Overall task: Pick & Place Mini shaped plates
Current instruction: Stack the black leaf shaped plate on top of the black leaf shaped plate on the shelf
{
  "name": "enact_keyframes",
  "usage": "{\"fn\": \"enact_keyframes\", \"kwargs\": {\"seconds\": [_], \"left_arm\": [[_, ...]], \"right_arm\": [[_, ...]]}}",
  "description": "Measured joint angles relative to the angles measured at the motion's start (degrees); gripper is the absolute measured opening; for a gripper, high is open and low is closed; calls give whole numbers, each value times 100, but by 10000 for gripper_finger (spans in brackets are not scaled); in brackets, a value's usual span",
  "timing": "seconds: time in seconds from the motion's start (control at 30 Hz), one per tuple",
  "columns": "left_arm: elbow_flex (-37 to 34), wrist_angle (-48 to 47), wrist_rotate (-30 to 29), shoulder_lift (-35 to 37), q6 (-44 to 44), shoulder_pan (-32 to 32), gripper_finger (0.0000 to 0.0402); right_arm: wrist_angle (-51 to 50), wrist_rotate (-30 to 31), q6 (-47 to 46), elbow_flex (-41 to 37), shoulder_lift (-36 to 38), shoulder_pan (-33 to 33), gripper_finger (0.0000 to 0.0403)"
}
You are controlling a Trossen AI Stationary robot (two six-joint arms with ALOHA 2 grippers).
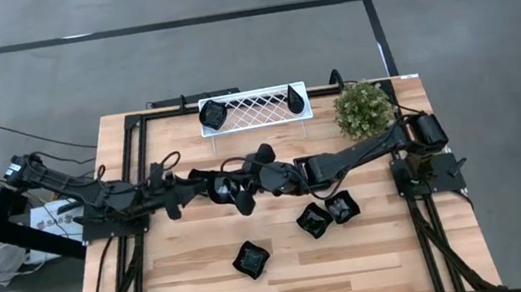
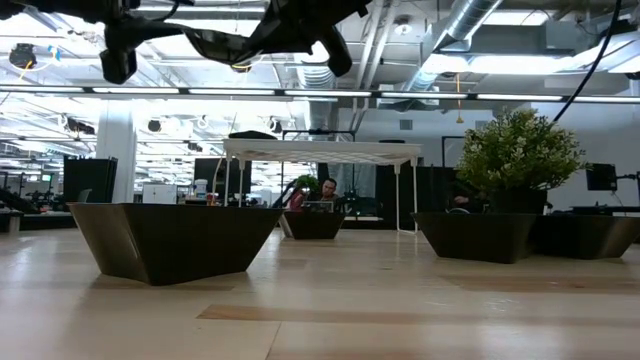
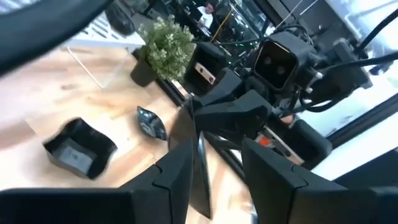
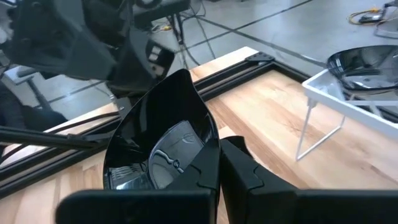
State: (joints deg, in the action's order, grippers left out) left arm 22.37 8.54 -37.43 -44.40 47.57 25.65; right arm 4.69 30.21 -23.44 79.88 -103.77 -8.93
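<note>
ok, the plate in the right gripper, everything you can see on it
The teardrop plate is glossy black, plastic-looking, with a pointed tip and a shallow bowl mirroring the ceiling lights. It hangs in the air above mid-table, tilted up on edge. The right gripper is shut on its rim. The left gripper meets it from the other side, fingers apart around the plate's edge; whether they touch it is unclear.

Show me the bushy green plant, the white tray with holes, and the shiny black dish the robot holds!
bushy green plant (image 1: 365,108), high view, leafy top.
white lattice tray (image 1: 253,108), high view, bare mesh.
glossy black teardrop dish (image 4: 163,140), right wrist view, inner bowl.
</note>
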Motion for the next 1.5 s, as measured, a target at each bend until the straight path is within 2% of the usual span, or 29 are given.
{"fn": "enact_keyframes", "kwargs": {"seconds": [0.27,0.47,1.13,1.5], "left_arm": [[2,2,157,-375,974,-4,137],[2,0,179,-847,1268,-11,137],[2,64,102,-719,1105,-428,137],[7,-119,177,-801,685,-717,113]], "right_arm": [[14,18,-3,0,0,40,0],[24,29,-13,0,0,46,0],[-302,-12,-151,0,0,46,0],[-323,-12,-153,0,-6,46,0]]}}
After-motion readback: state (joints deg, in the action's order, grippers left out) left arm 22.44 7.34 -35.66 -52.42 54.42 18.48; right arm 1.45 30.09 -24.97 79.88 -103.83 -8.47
